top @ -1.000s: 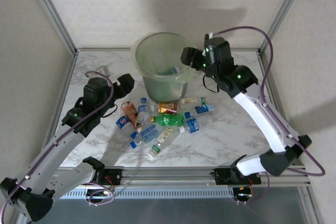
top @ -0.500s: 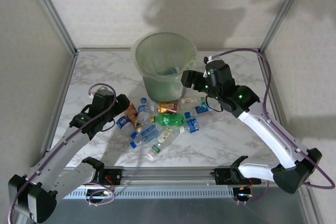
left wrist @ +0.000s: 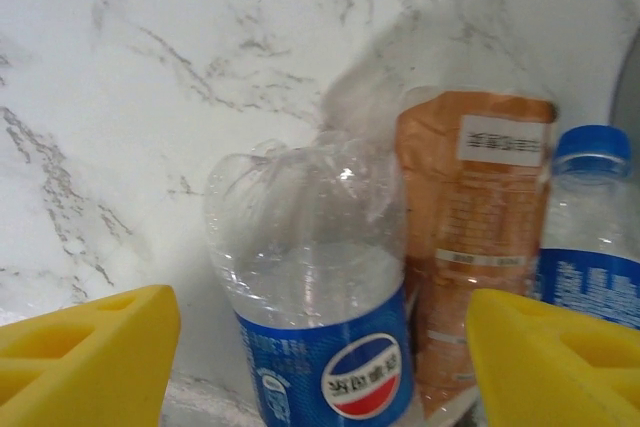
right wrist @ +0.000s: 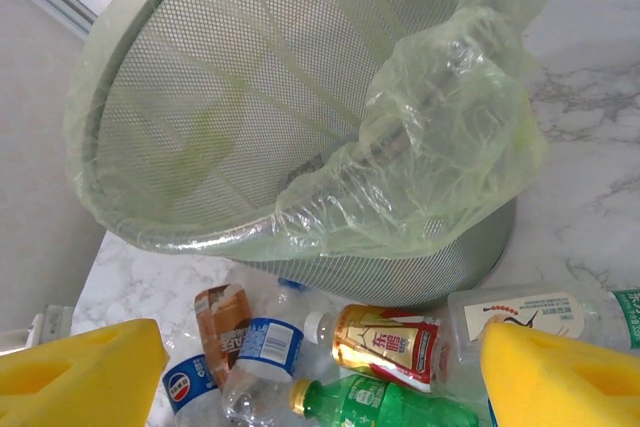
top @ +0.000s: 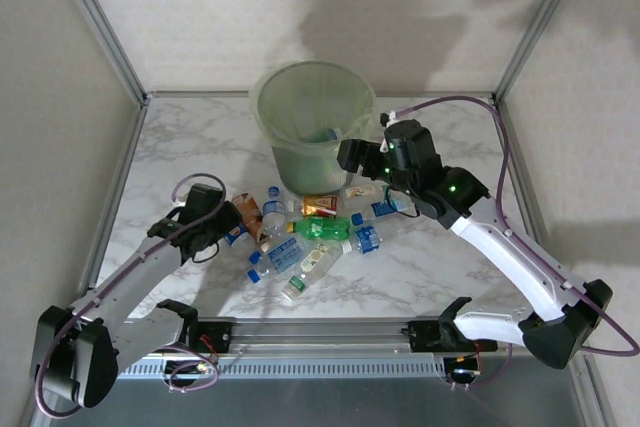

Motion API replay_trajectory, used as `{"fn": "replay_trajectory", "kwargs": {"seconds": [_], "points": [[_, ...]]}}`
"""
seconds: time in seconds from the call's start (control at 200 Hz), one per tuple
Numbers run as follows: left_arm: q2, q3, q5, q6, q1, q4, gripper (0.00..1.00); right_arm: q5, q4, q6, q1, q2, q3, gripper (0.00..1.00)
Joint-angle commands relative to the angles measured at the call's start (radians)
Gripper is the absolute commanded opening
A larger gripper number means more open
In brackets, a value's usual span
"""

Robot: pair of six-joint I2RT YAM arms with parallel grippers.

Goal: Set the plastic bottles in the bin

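Bin [top: 300,162]: round, pale green, upright at the far middle of the marble table [top: 440,267], mouth upward.
Plastic bottles [top: 305,232]: a heap lying on their sides on the table just in front of the bin, between the two arms.
Top view gives: the whole layout, both arms reaching in toward the heap. It also looks down into the bin, where something bluish lies at the bottom, too small to name.
Left wrist view adds: label detail. The clear Pepsi bottle [left wrist: 310,277] has a blue label. The brown-label bottle [left wrist: 470,247] touches its right side, and the blue-capped bottle [left wrist: 590,237] lies just beyond that.
Right wrist view adds: the bin's fine mesh wall and the thin liner bag [right wrist: 440,147] folded loosely over the rim.
Left gripper [left wrist: 320,322]: yellow fingers spread to either side of the Pepsi bottle, with a gap on the left. The right finger is just beside the brown-label bottle, contact not clear. Nothing pinched.
Right gripper [right wrist: 320,347]: fingers spread wide, near the bin's front wall, over the heap. Nothing between them.
Pepsi bottle, axis: runs away from the wrist camera, in line with the fingers, crumpled clear end farthest.
Blue-capped bottle, axis: parallel, cap pointing away.
Green bottle [top: 322,228], axis: left to right across the top view, yellowish cap toward the left arm.
Red-and-gold-label bottle [right wrist: 385,347], axis: roughly parallel to the green one, pale cap to the left.
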Motion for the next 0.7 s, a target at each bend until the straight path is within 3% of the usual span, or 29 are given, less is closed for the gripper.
{"fn": "replay_trajectory", "kwargs": {"seconds": [0.0, 0.696], "points": [[0.029, -0.031, 0.02, -0.02, 0.015, 0.056, 0.75, -0.006, 0.025, 0.016, 0.017, -0.005, -0.013, 0.84], [0.213, -0.07, -0.01, -0.021, 0.06, 0.148, 0.73, -0.003, 0.033, 0.017, 0.049, 0.043, 0.004, 0.84]]}}
